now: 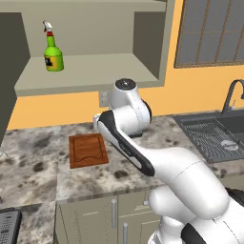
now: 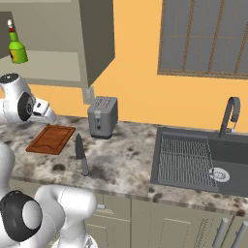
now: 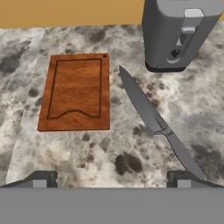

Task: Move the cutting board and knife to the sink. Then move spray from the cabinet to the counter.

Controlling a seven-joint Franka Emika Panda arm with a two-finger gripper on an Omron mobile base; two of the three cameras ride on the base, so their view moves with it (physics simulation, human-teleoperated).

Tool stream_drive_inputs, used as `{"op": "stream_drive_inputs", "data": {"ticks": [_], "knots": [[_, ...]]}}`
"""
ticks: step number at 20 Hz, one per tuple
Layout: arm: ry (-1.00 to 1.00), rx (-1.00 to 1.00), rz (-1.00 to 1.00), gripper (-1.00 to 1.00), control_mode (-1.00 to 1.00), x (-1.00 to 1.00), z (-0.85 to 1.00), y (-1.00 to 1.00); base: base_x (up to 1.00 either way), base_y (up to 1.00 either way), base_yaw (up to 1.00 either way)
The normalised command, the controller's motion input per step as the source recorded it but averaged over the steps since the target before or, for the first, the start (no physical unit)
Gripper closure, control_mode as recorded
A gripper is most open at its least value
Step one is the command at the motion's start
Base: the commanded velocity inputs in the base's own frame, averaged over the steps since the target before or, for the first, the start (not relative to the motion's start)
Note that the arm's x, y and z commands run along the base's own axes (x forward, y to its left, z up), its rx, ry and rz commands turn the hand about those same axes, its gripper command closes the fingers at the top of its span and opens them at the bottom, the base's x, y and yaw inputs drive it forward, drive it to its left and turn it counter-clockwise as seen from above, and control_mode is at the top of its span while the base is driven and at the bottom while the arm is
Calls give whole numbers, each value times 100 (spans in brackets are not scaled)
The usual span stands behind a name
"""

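Wooden board (image 3: 76, 92) and knife (image 3: 151, 114) lay flat on the counter (image 3: 26, 144), near each other but apart, well away from the sink (image 2: 193, 157). Gripper (image 3: 116, 177) hovered above, jaws spread, empty. Both lay low, so a pinch might slip. Toaster (image 3: 179, 33) crowded the blade tip; spray (image 1: 53, 52) sat in the cabinet (image 1: 147, 47)

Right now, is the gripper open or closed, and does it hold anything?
Gripper: jaws open, holding nothing, above the counter near the cutting board and knife.
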Motion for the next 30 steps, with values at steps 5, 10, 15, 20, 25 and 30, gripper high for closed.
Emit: {"op": "stream_drive_inputs", "data": {"ticks": [5, 10, 15, 20, 25, 30], "knots": [[-4, 0, -7, -100, -100, 53, -43, 16, 0, 0, 0], [0, 0, -7, -100, -100, 72, -35, 16, 0, 0, 0], [1, 0, -5, -100, -100, 76, -32, 25, 0, 0, 0], [3, 0, -4, -100, -100, 72, -28, 26, 0, 0, 0], [4, 0, -3, -100, -100, 60, -19, 22, 0, 0, 0], [4, 0, -2, -100, -100, 54, -22, 21, 0, 0, 0]]}}
